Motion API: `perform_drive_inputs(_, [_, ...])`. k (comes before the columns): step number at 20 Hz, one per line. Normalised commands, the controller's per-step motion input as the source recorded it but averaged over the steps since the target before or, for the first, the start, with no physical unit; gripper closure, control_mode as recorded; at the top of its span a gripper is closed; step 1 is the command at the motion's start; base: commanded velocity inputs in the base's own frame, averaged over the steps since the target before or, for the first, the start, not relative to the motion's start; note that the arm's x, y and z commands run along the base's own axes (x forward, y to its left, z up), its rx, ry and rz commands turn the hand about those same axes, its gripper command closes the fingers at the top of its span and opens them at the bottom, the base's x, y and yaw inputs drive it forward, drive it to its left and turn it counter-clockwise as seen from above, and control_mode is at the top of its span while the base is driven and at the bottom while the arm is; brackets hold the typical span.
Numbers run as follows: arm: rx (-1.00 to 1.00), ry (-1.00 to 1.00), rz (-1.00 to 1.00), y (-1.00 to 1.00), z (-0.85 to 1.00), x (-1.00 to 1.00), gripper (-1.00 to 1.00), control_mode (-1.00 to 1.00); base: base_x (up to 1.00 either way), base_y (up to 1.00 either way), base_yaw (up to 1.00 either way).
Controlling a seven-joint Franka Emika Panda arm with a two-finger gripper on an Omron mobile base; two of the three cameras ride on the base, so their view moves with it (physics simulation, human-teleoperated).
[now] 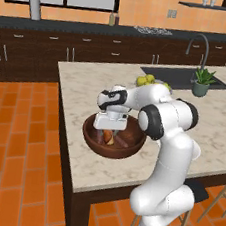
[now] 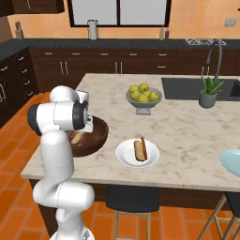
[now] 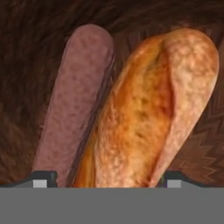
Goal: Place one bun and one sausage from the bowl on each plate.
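The island counter spreads out ahead of and to the right of the gripper, a pale marbled top on a dark base. Well beyond the gripper's right side a dark sink is sunk into the top, with a curved tap over it and a small potted plant at its near edge.

The arm folds down from its base so that the hand hangs straight over the dark wooden bowl, which sits at the counter's near left corner directly under the gripper. In the left base view the gripper reaches down inside the rim. In the hand view the bowl wall shows as dark grained wood behind the food.

To the gripper's right, just beside the bowl, stands the white plate, carrying a bun and a sausage side by side. Farther right, at the picture's edge, is the pale blue plate. Beyond the white plate, away from the robot, a grey footed bowl of yellow-green fruit stands well apart from the gripper.

In the hand view a bun lies lengthwise between the fingertips, which sit wide apart on either side of it; whether they touch it I cannot tell. The jaws are spread and have not closed on anything visible. A sausage lies alongside the bun, touching its left flank, partly over the left fingertip's line.
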Motion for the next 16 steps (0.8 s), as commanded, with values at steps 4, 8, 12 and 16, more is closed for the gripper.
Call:
perform_drive_inputs(4, [0.0,0.0,0.0,0.0,-0.12,0.0,1.0,-1.0,0.0,0.0,0.0])
perform_drive_inputs(8, [0.0,0.0,0.0,0.12,0.16,0.0,1.0,-1.0,0.0,0.0,0.0])
perform_drive_inputs(12, [-0.08,0.0,0.0,0.05,0.82,-0.03,1.0,-1.0,0.0,0.0,0.0])
perform_drive_inputs(16, [-0.08,0.03,0.0,0.0,1.0,-0.11,1.0,-1.0,0.0,0.0,0.0])
